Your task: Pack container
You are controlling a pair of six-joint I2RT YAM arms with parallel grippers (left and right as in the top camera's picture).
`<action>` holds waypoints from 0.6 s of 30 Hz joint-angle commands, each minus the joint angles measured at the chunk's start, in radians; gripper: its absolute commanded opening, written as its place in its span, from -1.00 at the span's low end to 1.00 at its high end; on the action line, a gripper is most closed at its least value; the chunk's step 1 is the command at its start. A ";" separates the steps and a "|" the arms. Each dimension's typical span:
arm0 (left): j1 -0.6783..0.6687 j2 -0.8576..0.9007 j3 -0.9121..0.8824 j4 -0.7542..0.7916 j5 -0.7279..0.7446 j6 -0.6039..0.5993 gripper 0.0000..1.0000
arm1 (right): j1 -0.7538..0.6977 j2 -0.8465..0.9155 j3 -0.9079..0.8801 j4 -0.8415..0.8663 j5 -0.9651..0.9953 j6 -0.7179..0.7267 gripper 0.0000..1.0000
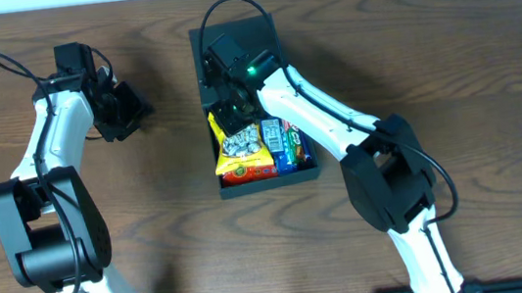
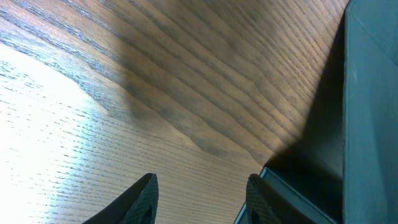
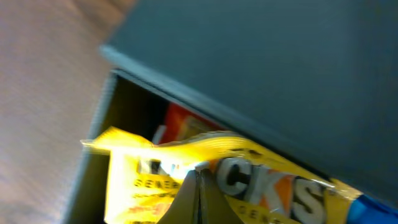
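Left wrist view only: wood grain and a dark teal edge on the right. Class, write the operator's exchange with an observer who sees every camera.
Operator: What is that teal edge?
Observer: It is the container, lid flap open, with snack packets inside.
Operator: Where is the other arm?
Observer: The right gripper is inside the container, shut on a yellow packet.

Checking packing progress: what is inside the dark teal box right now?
The container holds a yellow packet, with blue packets beside it. The right claw and its arm cover the far part, and anything beneath the packets is hidden.
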 commanded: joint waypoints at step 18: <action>0.002 -0.011 0.018 0.013 -0.003 0.003 -0.07 | -0.065 -0.156 0.157 -0.240 -0.118 -0.187 -0.97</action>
